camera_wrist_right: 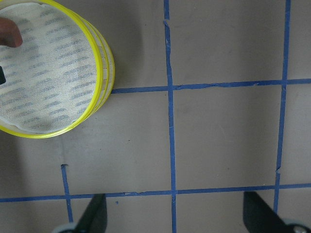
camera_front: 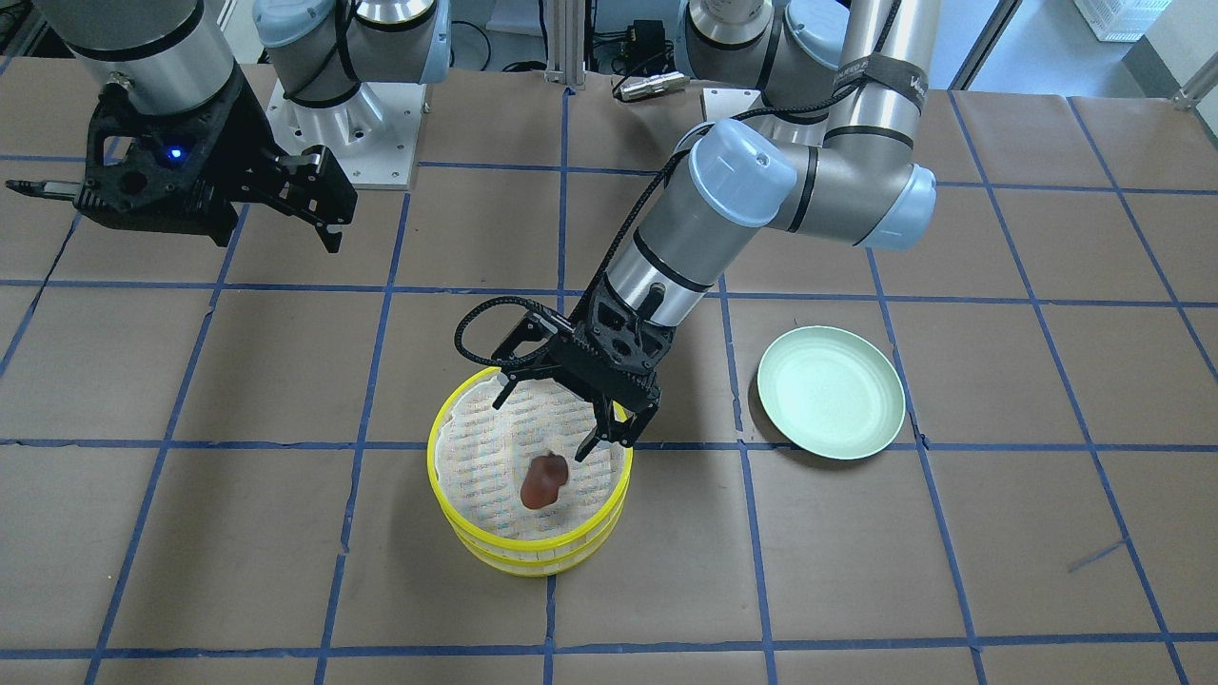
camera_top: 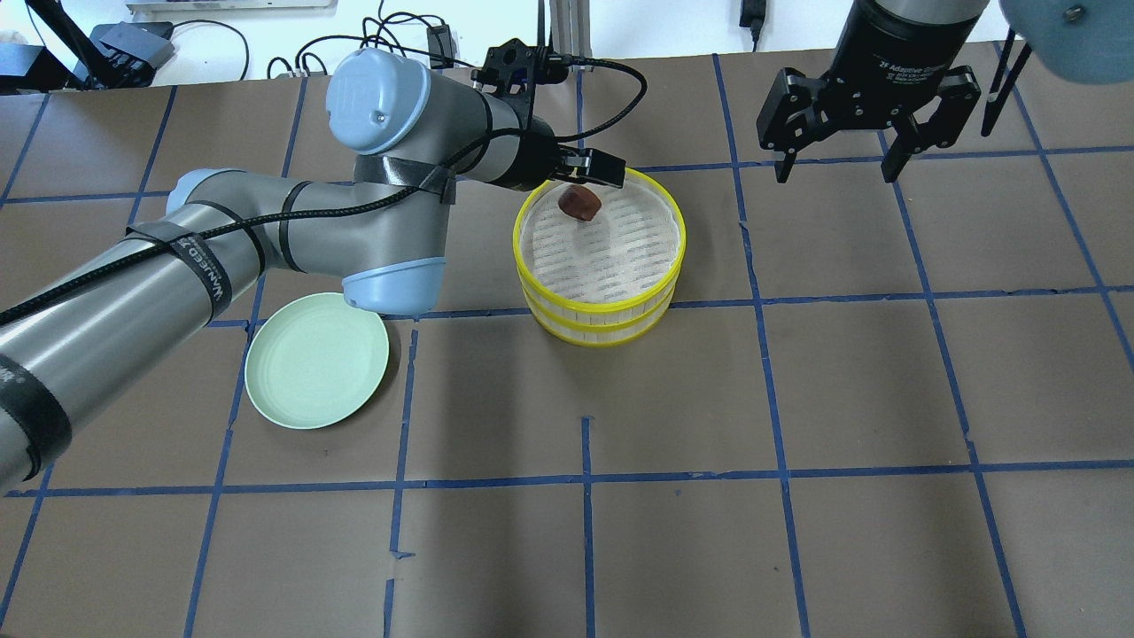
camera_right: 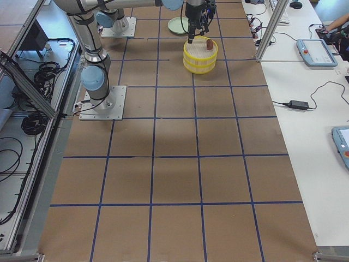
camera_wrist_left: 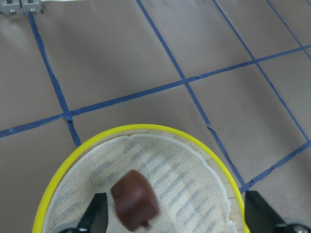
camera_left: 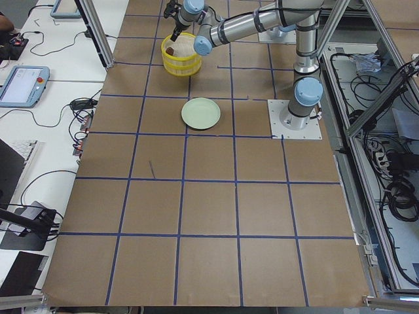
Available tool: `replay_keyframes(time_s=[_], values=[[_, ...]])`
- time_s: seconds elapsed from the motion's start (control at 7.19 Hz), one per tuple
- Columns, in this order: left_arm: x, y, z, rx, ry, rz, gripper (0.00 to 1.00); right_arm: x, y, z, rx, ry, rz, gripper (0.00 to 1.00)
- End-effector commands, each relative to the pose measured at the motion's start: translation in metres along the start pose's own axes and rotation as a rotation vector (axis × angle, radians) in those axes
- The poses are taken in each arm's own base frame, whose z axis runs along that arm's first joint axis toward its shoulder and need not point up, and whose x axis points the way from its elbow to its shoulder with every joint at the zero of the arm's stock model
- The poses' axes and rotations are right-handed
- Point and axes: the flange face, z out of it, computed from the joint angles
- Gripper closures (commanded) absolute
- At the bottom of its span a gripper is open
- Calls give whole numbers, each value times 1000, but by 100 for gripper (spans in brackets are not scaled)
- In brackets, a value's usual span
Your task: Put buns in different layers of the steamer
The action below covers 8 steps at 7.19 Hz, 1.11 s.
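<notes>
Two steamer layers are stacked. The top layer [camera_front: 528, 544] [camera_top: 602, 307] sits on the lower layer [camera_front: 533, 567] [camera_top: 602, 339]. The dark reddish-brown bun [camera_front: 544, 480] [camera_top: 579, 203] [camera_wrist_left: 134, 199] is falling towards the top layer's woven bottom and looks slightly blurred. My left gripper [camera_front: 605, 443] [camera_top: 592, 172] [camera_wrist_left: 177, 218] hangs open just above the bun and holds nothing. My right gripper [camera_front: 328, 205] [camera_top: 837, 168] [camera_wrist_right: 175, 218] is open and empty, raised well off to the side of the stack. The white bun is hidden.
An empty pale green plate [camera_front: 830, 392] [camera_top: 316, 361] lies on the brown table beside the stack, under my left arm's side. Blue tape lines grid the table. The arm bases stand at the table's robot side.
</notes>
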Motion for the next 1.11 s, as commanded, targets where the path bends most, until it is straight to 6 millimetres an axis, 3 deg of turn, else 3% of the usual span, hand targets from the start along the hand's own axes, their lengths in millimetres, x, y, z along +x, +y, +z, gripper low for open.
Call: replay_keyframes(time_s=[0.0, 0.14, 0.28, 0.42, 0.56, 0.83, 0.97], values=[[5, -11, -22, 32, -16, 186, 0, 0, 1, 0, 1, 0, 0, 0], [-3, -12, -30, 31, -27, 210, 0, 0, 1, 0, 1, 0, 0, 0], [-23, -18, -52, 35, -44, 172, 0, 0, 1, -1, 4, -2, 1, 0], [-23, -16, -79, -11, -45, 130, 0, 0, 1, -2, 9, -3, 3, 0], [-10, -11, -112, -115, -38, 74, 0, 0, 1, -2, 9, -3, 4, 0], [-25, -3, -181, -342, -195, -44, 0, 0, 2, -3, 12, -4, 9, 0], [-39, 13, -206, -436, -254, -101, 0, 0, 3, -1, 7, -3, 9, 0]])
